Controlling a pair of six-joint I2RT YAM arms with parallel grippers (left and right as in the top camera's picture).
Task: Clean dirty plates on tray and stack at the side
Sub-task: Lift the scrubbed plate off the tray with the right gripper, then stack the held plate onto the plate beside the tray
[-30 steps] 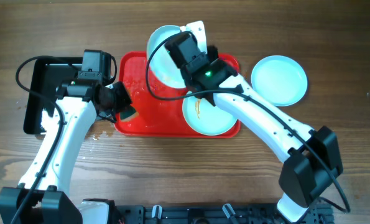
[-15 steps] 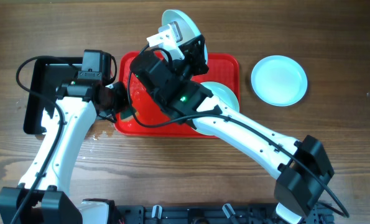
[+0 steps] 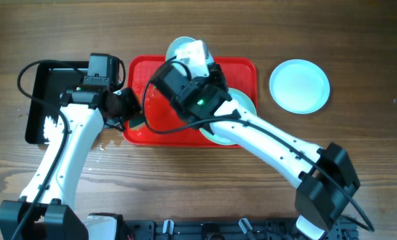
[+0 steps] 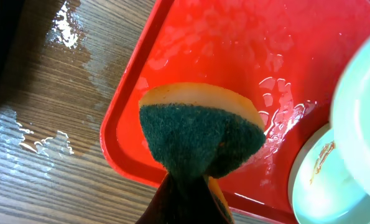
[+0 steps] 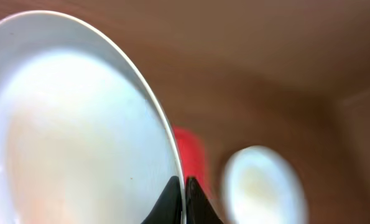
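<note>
wooden table [image 3: 371, 167] carries everything. a large red rectangular plastic tray [image 3: 241, 67] lies at the middle, its floor wet and half covered by the right arm. a glossy black rectangular tray [image 3: 41, 87] sits to its left, partly under the left arm. one round pale blue-white plate [image 3: 299, 87] rests on the wood right of the red tray. the second plate [image 4: 324, 180], orange-smeared, lies in the tray's near right part, mostly hidden from overhead. the third plate [image 5: 79, 124] is tilted on edge above the tray's far side, its rim pinched by the right gripper [image 5: 181, 190]. the left gripper [image 4: 185, 199] clamps a green-and-yellow sponge [image 4: 200, 134] over the tray's left edge; whether the sponge touches the tray is unclear.
</note>
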